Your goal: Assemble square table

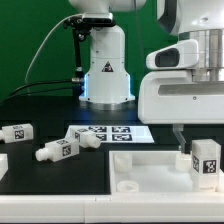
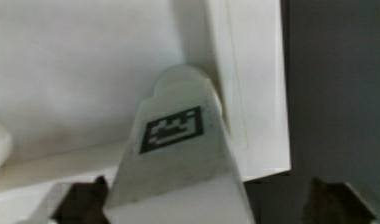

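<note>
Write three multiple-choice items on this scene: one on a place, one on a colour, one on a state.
1. The leg at the gripper stands: A on the robot's base; B at the tabletop corner; C on the bench.
2. The bench is: A green; B black; C red.
3. The leg beside the marker board is: A lying down; B upright; C fitted in the tabletop.
Answers: B, it rises from the white panel's corner; B, the bare surface is black; A, it rests on its side.

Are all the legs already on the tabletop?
No: three legs lie on the black table beside the tabletop.
</note>
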